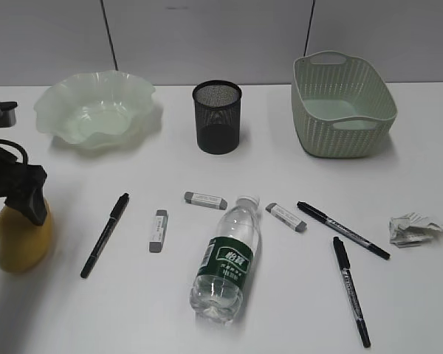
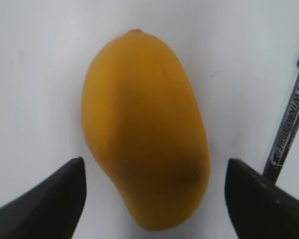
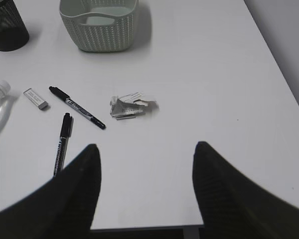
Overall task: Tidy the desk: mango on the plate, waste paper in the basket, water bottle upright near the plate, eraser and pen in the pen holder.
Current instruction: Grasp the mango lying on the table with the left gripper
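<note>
The yellow-orange mango [image 1: 23,240] lies on the white desk [image 1: 280,310] at the far left. My left gripper [image 1: 28,210] is right above it and open; in the left wrist view its fingers [image 2: 154,164] flank the mango [image 2: 144,119] without touching it. The ruffled green plate [image 1: 96,110] stands at the back left, the black mesh pen holder [image 1: 217,116] at the back middle, the woven green basket [image 1: 341,107] at the back right. The water bottle [image 1: 227,258] lies on its side in the middle. The waste paper [image 1: 415,228] lies at the right. My right gripper [image 3: 147,147] is open and empty, short of the waste paper [image 3: 131,106].
Three black pens [image 1: 105,234] [image 1: 342,229] [image 1: 351,290] and three grey-white erasers [image 1: 158,231] [image 1: 205,200] [image 1: 286,217] lie around the bottle. One pen [image 2: 291,119] lies just right of the mango. The desk's near edge [image 3: 149,225] is under my right gripper.
</note>
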